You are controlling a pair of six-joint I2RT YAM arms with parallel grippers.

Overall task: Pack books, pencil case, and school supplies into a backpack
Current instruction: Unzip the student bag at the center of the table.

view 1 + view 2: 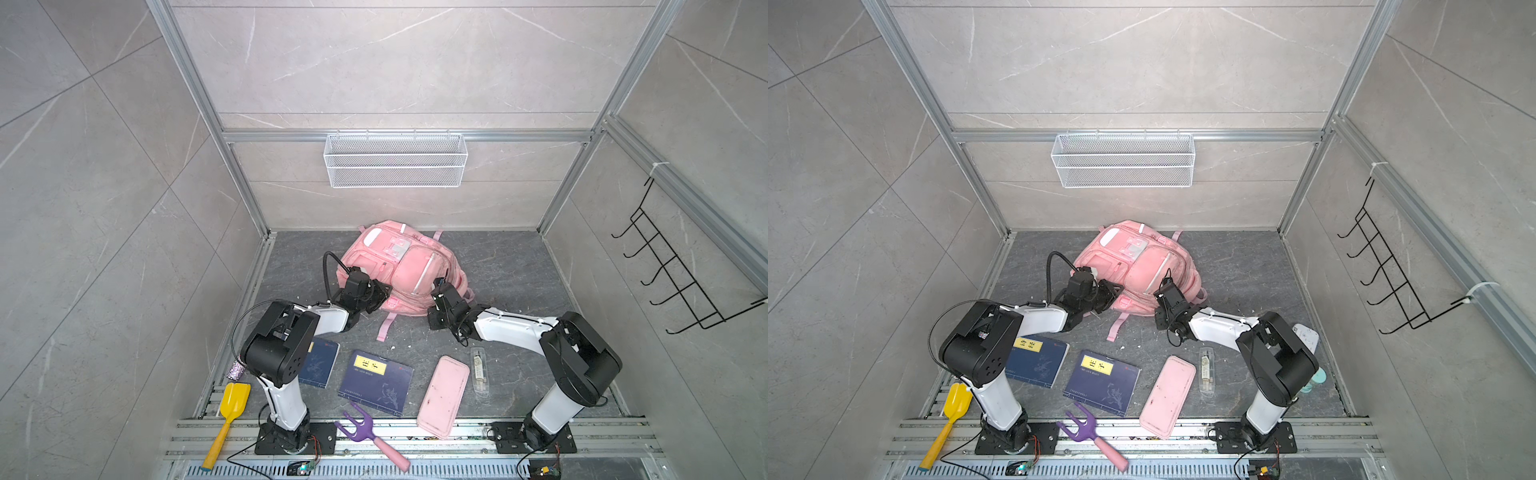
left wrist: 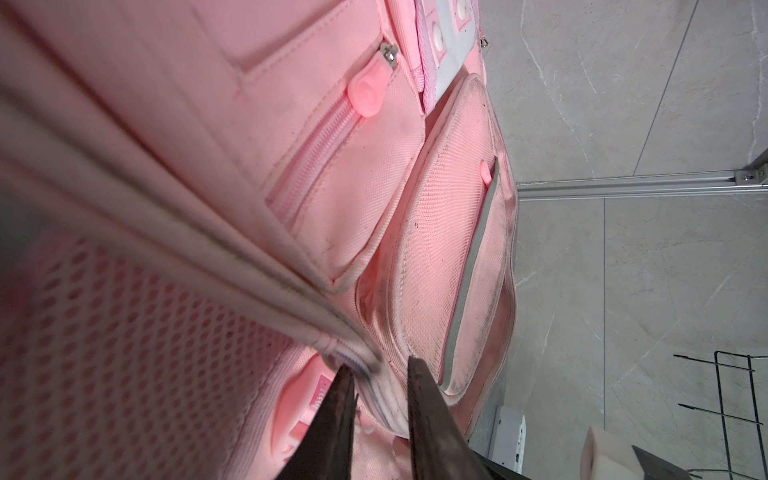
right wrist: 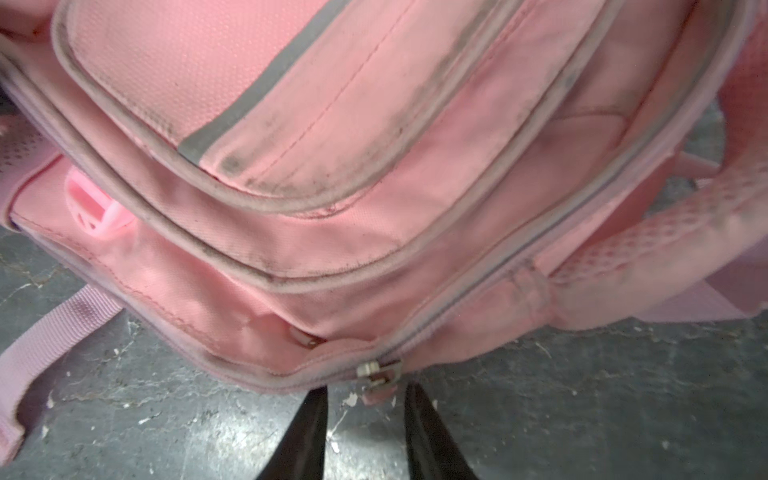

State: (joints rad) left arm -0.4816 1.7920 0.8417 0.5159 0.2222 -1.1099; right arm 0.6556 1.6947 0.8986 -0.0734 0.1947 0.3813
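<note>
The pink backpack [image 1: 401, 266] [image 1: 1136, 266] lies on the dark floor at the back, its front pockets facing up. At its near left corner my left gripper [image 2: 378, 365] [image 1: 376, 294] is shut on a fold of the bag's piped edge. My right gripper [image 3: 368, 388] [image 1: 436, 287] is at the bag's near right corner, open, with the metal zipper pull [image 3: 378, 372] just past its fingertips. Two navy books [image 1: 376, 382] [image 1: 320, 362] lie in front, one partly under my left arm. Right of them lie the pink pencil case [image 1: 442, 395] and the clear school supplies packet [image 1: 479, 370].
A purple fork [image 1: 361, 432] and a yellow shovel [image 1: 232, 409] lie on the front rails. A white boxy device [image 1: 1306, 334] sits behind my right arm. A white wire basket [image 1: 395, 160] hangs on the back wall and a black hook rack [image 1: 673, 270] on the right wall.
</note>
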